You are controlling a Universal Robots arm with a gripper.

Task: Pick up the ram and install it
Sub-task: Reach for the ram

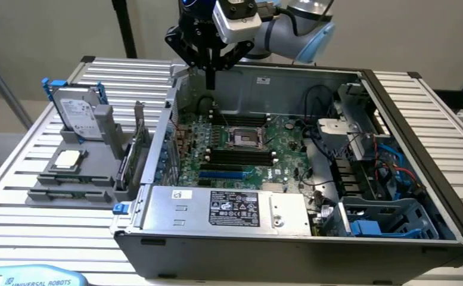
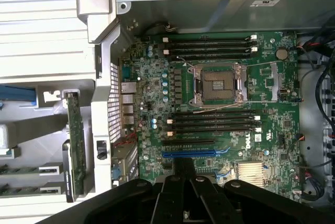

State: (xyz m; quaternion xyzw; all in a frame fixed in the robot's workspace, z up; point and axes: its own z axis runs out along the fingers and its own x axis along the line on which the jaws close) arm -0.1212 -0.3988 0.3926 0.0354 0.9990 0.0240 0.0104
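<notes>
Two ram sticks (image 1: 66,178) lie in the grey holder (image 1: 48,196) on the table at the exterior view's left, outside the open computer case (image 1: 295,238); their thin green edges (image 2: 18,170) show in the wrist view too. My gripper (image 1: 212,82) hangs shut and empty high over the far side of the case, well away from the ram. Its black fingers (image 2: 175,192) meet above the motherboard (image 2: 261,93). Black memory slots (image 2: 214,122) lie empty beside the open processor socket (image 2: 219,85).
A hard drive (image 1: 80,113), a square silver processor (image 1: 68,158) and a tall green expansion card (image 1: 136,152) stand in the same holder. The case holds a power supply (image 1: 231,208), cables (image 1: 326,137) and blue drive bays (image 1: 374,223). The table is slatted metal.
</notes>
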